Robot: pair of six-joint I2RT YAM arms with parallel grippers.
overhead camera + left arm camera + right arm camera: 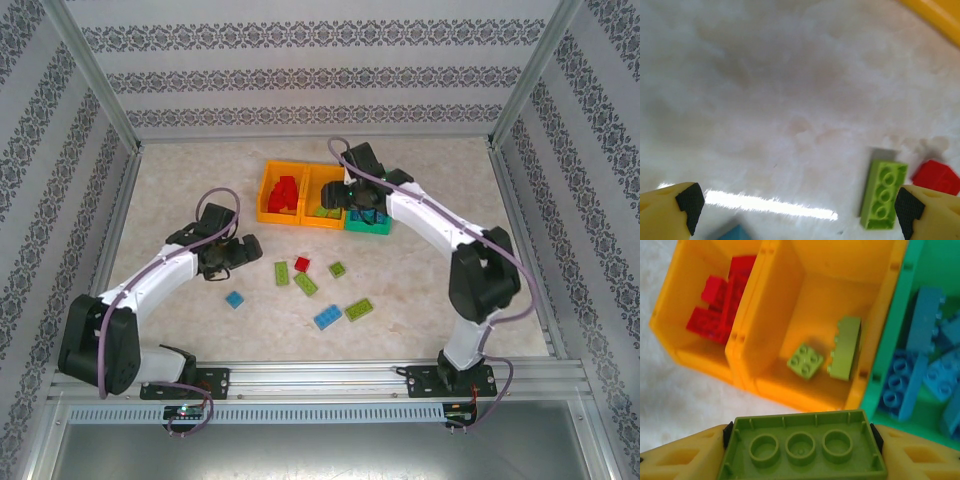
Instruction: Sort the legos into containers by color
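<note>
- Containers stand in a row toward the far edge of the worktop (pixel 450 170), near its middle: left orange bin (pixel 262 195), middle orange bin (pixel 780 305), green bin (pixel 892 325).
- Red legos (pixel 722 305) lie heaped in the left orange bin, and blue legos (pixel 920 370) are piled in the green bin.
- The middle orange bin holds two lime green pieces. The square brick (pixel 805 361) lies flat, studs up. The long brick (pixel 846 347) is tipped on its side, its long axis running toward the bin's far wall.
- Right gripper (pixel 802 452) hangs above the row, by the middle orange bin, clamped on a held lime brick (pixel 802 447). The brick's hollow underside faces the wrist camera, showing three round tubes in a line. Its long axis runs across from finger to finger.
- Left gripper (pixel 799 207) sits low over the worktop, left of the loose pieces, jaws wide apart with nothing between them.
- Loose legos (pixel 306 284) are scattered mid-worktop between the bins and the near edge: four lime green, two blue, one red.
- By the left gripper's right fingertip lies a loose lime brick (pixel 883 194), hollow underside up, its long axis pointing away from the wrist camera. A loose red brick (pixel 936 177) lies just beside it, and the corner of a loose blue brick (pixel 735 234) is nearer the other fingertip.
</note>
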